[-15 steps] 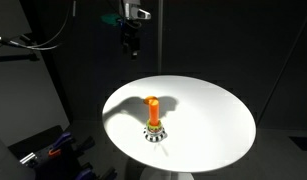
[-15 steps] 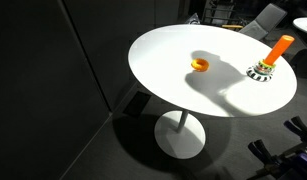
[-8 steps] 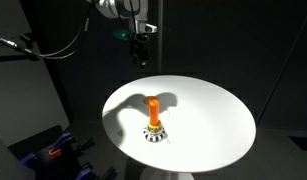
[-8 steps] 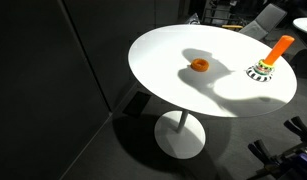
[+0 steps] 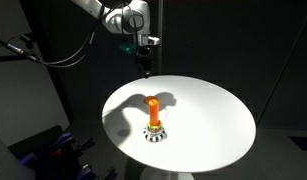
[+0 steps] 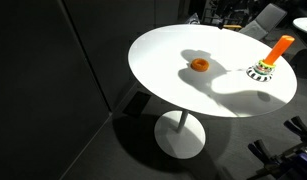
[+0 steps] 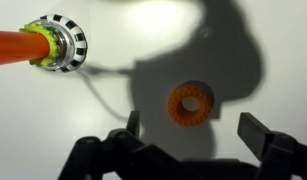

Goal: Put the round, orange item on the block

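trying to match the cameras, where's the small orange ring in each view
Exterior view: orange ring mid table, left of the block.
Exterior view: ring partly visible behind the block's top; block near the table's middle.
Wrist view: ring right of centre, block upper left.
Shared landmark: the block's striped rim.

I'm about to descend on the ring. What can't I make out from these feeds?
- Wrist view: gripper height over the ring unreadable; peg cut off at left edge.
- In an exterior view, table shows, gripper at the top, dark against the background.
- In an exterior view, block shows, ring only partly visible behind its top.
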Controlling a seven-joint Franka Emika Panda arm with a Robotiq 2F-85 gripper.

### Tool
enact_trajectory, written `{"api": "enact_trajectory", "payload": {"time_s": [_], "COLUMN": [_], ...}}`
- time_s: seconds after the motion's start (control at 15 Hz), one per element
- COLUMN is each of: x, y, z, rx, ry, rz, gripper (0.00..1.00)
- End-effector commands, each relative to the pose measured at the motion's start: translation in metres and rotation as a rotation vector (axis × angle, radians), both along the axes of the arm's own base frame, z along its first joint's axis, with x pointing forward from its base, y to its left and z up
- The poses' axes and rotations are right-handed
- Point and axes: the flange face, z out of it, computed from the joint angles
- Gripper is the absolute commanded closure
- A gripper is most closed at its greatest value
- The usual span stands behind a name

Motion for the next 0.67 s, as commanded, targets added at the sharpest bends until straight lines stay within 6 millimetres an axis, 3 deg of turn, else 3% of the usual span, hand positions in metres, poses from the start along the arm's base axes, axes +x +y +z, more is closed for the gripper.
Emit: {"api": "enact_trajectory", "payload": {"time_s": [0.0,0.4,0.6], "x": [0.0,0.0,0.013], "y": [0.0,0.001,-0.003], "z": [0.001,0.001,-0.015], "rx": [0.0,0.0,-0.006], "ry": [0.001,0.001,-0.021], "rz": [0.0,0.001,-0.034], "gripper": [0.0,0.0,0.0]}}
